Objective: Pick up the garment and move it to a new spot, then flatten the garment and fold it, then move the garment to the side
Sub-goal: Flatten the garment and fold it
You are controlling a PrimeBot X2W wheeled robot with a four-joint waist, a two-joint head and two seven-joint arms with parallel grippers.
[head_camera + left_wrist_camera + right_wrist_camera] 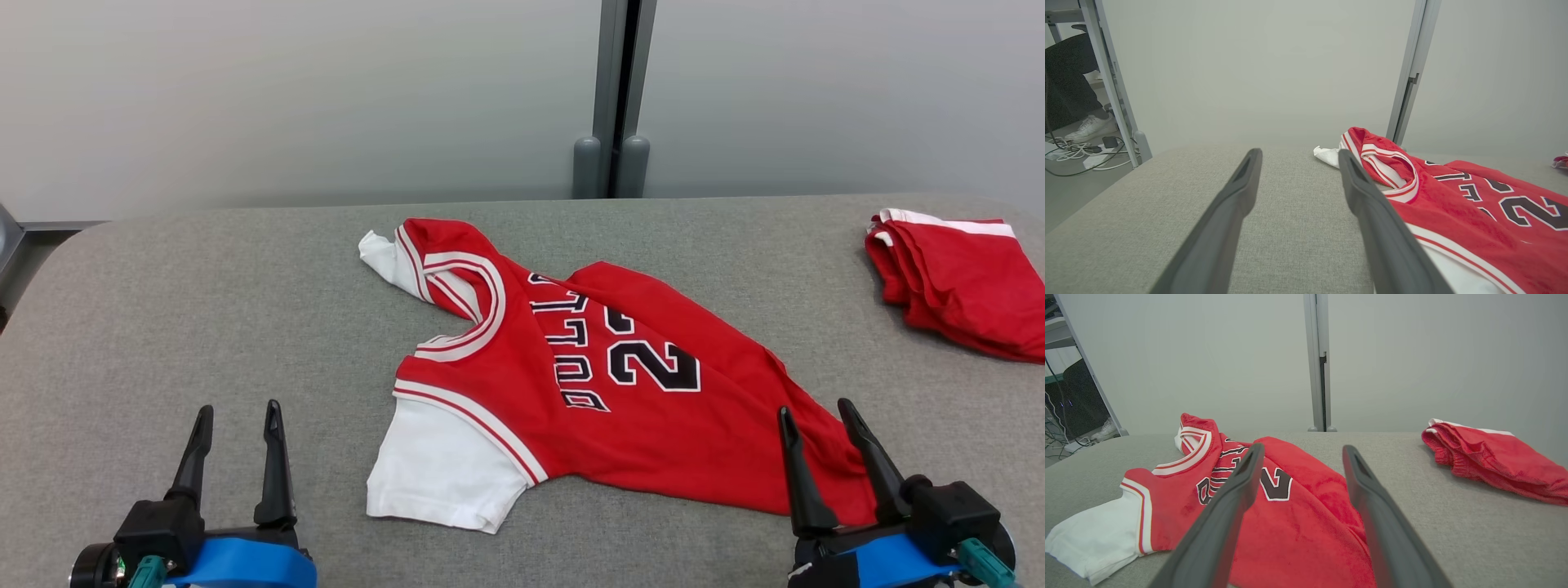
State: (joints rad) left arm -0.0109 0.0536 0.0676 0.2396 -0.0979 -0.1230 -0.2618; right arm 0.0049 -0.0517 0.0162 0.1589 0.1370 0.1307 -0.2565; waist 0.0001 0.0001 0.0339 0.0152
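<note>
Well, left pincer (237, 407) and right pincer (815, 406) both gape wide and empty, with the garment (620, 392) lying loose mid-frame.
Lower left, the left one hangs over bare worktop (204, 310), just beside the white near sleeve. Lower right, the other's tips sit over the red hem corner, gripping nothing. The garment sprawls askew, a ridge across its body and the far sleeve bunched. Pinch a single layer there, I reckon, and that crease gets folded in. Upper right, a folded red piece (955, 282) sits well apart, but a wide sideways drag might nudge it.
</note>
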